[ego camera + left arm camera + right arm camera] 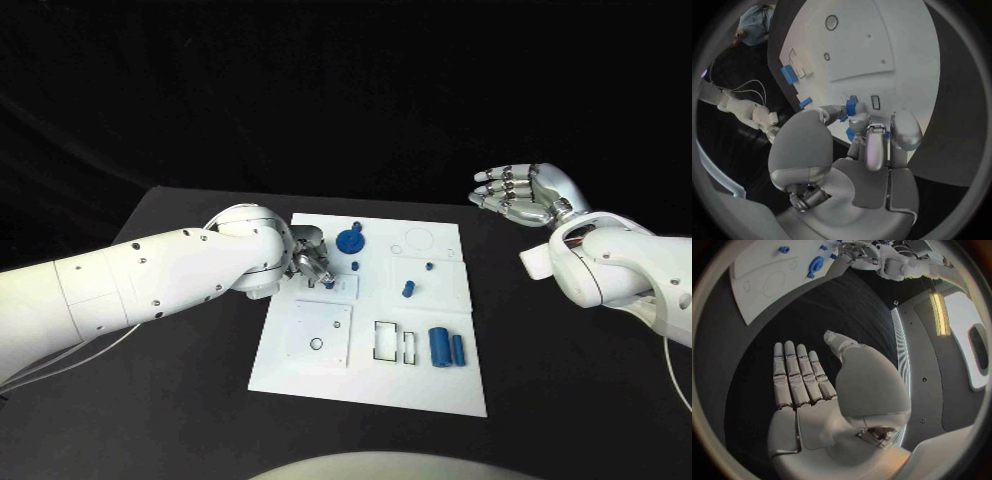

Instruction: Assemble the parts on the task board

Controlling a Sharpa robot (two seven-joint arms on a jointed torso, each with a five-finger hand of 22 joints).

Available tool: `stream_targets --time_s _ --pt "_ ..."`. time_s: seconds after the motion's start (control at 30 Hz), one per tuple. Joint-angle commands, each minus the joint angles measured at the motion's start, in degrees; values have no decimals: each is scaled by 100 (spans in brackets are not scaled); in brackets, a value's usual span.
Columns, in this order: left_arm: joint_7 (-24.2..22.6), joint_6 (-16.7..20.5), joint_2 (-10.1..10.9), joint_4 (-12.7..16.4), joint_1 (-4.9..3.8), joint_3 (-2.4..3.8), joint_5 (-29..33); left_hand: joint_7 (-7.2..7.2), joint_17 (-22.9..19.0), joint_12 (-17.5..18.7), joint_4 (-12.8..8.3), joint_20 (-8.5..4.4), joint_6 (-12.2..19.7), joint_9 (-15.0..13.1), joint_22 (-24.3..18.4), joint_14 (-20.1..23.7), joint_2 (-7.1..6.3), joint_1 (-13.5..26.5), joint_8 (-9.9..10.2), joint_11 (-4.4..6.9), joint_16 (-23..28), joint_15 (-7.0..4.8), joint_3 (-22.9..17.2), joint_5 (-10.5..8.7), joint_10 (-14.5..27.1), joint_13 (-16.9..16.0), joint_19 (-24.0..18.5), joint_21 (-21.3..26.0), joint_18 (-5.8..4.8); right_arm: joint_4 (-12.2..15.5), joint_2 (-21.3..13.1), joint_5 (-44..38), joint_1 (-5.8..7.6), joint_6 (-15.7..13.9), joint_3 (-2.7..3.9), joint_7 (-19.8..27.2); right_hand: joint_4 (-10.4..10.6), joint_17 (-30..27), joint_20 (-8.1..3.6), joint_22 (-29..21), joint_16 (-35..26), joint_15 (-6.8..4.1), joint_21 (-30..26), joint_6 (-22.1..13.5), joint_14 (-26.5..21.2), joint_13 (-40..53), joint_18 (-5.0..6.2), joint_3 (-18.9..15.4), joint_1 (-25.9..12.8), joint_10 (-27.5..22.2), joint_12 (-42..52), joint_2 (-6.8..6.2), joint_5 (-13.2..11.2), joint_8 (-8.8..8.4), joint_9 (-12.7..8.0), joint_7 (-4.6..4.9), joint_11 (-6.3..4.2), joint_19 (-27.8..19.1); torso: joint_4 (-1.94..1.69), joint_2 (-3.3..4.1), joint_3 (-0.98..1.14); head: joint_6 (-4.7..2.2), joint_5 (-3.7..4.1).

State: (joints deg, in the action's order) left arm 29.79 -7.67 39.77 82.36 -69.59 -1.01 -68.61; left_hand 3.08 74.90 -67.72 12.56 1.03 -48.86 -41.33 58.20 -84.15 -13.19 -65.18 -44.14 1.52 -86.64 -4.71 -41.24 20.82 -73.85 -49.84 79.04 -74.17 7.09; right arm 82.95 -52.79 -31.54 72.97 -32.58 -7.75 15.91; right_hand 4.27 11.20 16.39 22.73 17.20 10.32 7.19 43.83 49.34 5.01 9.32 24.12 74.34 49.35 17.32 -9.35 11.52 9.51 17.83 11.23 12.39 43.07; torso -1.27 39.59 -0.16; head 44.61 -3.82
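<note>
While the left hand [312, 262] bends down over the left part of the task board [433, 385], its fingertips [856, 120] close round a small blue part [851, 106] and keep it above the white surface; the wrist view shows blue between thumb and fingers, so the hand holds that piece. Just beyond the fingers lies a narrow dark slot [875, 102] in the board.

Further out on the board: a round blue disc part [351, 241] near the far edge, a short blue peg [408, 289] about the middle, and two blue cylinders [449, 348] lying side by side near the front right corner, beside a rectangular cut-out [387, 341].

Right hand [526, 194] is raised well off to the right of the board, over the black table [562, 380]. Palm flat, fingers [795, 372] straight and together, thumb apart; it holds nothing and touches nothing.
</note>
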Motion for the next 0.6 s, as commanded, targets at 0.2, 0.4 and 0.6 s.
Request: stream_targets --time_s 0.2,0.4,0.6 --pt "-9 -166 -29 -14 3 1 -201 -15 744 -59 -1194 -1 -40 -15 34 -410 32 -30 -25 11 -23 -44 -1159 36 -62 -38 36 -47 -121 -9 13 10 -21 50 1 71 4 -10 -10 -9 26 -19 29 36 42 -7 80 -44 -54 41 35 -1 31 19 -8 478 4 31 -6 -1 1 18 -6" --pt "1 -243 -52 -52 6 0 -272 -16 750 -63 -1195 -1 -43 -16 52 -411 29 -29 -26 12 -26 -45 -1157 41 -67 -43 42 -56 -125 -10 13 15 -29 48 1 73 9 -12 -10 -11 26 -19 28 39 43 -11 80 -48 -63 42 37 1 32 19 -9 477 3 33 1 -5 -2 25 -17" --pt "8 -300 -53 -57 7 0 -294 -18 753 -69 -1197 -1 -46 -18 51 -412 22 -26 -27 13 -28 -46 -1152 46 -74 -51 42 -57 -125 -12 11 16 -32 50 1 74 14 -15 -10 -14 26 -20 27 42 45 -15 80 -52 -72 45 39 6 34 20 -10 476 2 36 -1 -3 2 37 -7"
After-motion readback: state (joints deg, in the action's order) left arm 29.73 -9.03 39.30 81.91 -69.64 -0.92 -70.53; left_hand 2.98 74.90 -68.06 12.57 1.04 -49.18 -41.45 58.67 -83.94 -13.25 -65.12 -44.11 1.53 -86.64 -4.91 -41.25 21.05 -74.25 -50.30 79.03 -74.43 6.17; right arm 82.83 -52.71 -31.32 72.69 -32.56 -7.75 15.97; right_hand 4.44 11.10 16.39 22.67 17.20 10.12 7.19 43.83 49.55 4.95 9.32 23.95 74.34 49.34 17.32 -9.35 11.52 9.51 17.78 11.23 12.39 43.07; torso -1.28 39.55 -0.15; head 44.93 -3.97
